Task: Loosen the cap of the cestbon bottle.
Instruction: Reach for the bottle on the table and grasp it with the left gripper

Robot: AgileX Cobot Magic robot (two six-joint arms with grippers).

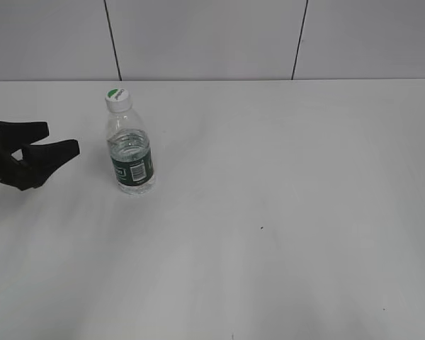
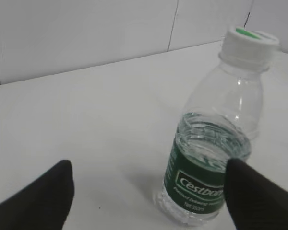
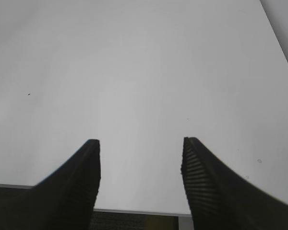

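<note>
The cestbon bottle [image 1: 131, 152] stands upright on the white table, left of centre, with its dark green label and barcode facing me. Its white cap [image 1: 117, 98] with a green patch is on the neck. My left gripper [image 1: 62, 140] is open at the left edge, a short way left of the bottle, not touching it. In the left wrist view the bottle [image 2: 209, 163] stands ahead between the open jaws [image 2: 149, 177], nearer the right finger, with the cap [image 2: 249, 42] at the upper right. My right gripper [image 3: 140, 143] is open and empty over bare table; it does not show in the exterior view.
The white table [image 1: 283, 212] spreads to the right and front of the bottle. A pale panelled wall [image 1: 212, 35] stands behind the table's far edge. The right wrist view shows the table's near edge [image 3: 134, 211] below the jaws.
</note>
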